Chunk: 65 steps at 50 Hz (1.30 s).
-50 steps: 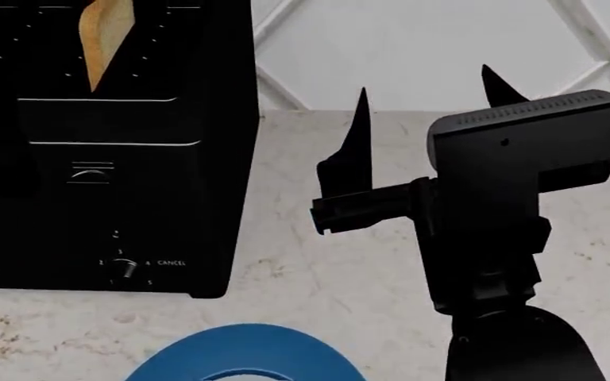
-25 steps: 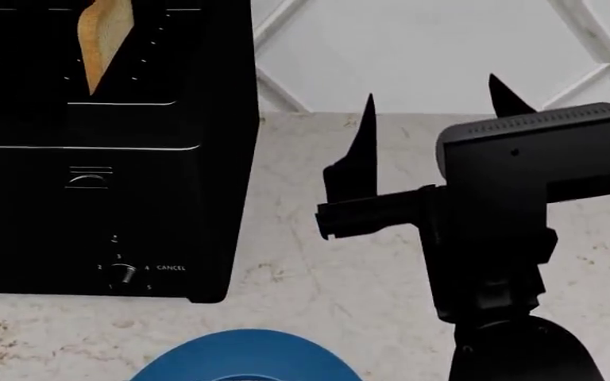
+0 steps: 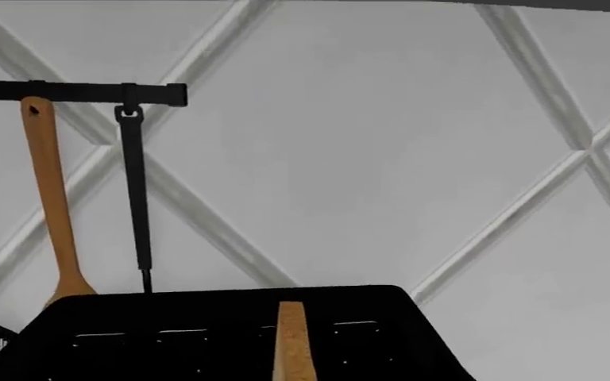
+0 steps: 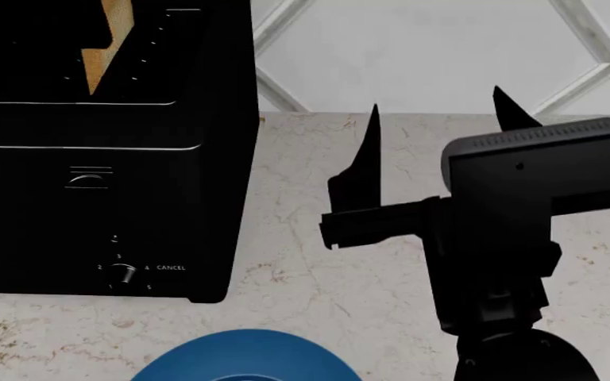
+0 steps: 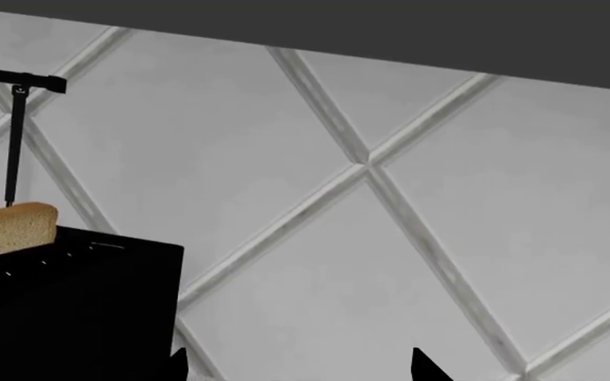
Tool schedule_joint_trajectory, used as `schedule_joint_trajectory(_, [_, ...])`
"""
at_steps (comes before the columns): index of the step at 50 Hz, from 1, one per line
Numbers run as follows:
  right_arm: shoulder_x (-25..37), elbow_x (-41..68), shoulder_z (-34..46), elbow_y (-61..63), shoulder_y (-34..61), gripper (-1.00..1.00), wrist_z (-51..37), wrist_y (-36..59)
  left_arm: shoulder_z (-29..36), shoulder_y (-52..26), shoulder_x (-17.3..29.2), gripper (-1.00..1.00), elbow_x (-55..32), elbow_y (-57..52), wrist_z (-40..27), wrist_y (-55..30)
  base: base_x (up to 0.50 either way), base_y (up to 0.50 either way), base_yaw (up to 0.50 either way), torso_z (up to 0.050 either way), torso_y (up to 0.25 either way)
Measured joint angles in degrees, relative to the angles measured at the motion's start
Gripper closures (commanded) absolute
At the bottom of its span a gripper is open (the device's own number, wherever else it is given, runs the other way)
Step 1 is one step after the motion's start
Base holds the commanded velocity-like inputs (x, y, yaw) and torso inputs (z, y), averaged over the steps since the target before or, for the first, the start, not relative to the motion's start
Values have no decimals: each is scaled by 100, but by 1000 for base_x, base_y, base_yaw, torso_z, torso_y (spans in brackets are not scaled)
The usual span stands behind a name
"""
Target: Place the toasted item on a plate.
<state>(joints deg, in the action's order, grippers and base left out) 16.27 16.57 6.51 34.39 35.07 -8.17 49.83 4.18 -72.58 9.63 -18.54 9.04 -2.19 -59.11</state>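
The right gripper [image 4: 434, 127] is hovering over the marbled counter [image 4: 295, 262] with its jaws spread wide and nothing between them — two dark pointed tips standing up toward the tiled wall [image 4: 422, 48]. The toasted item [image 4: 107, 44] is sitting upright in a slot of the black toaster [image 4: 104, 159], well apart from these jaws, off to their left side and a little farther toward the wall. In the right wrist view the bread [image 5: 6, 228] is poking up above the toaster's top edge [image 5: 72, 309], again out beyond the left-hand jaw tip rather than between the two.

The plate [image 4: 244, 353] is lying flat on the counter just in front of the toaster, nearer the robot than the jaws and to their left; only its blue rim is showing at the bottom of the head view.

Only part of the left gripper is showing, at the top left of the head view, so the state of its jaws cannot be told. Its wrist camera is looking at the slice edge-on [image 3: 292, 341] in the toaster — and at a wooden spoon [image 3: 53, 198] hanging from a wall rail [image 3: 72, 92].
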Motion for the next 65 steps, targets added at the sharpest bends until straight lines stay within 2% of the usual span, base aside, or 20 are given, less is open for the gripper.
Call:
schedule_joint_trajectory(16, [29, 33, 3, 15, -43, -100, -39, -6, 96, -502, -180, -100, -17, 1266, 152, 207, 0, 0, 0, 0, 0])
schedule_joint_trajectory(43, [111, 94, -64, 107, -269, -100, -105, -70, 649, -1061, -269, -100, 430, 3488, 324, 1369, 0, 0, 0, 0, 0])
schedule_joint_trajectory(65, [175, 164, -111, 201, -354, -100, -157, -28, 759, -1640, -504, -100, 643, 5863, 540, 2872, 0, 0, 0, 0, 0])
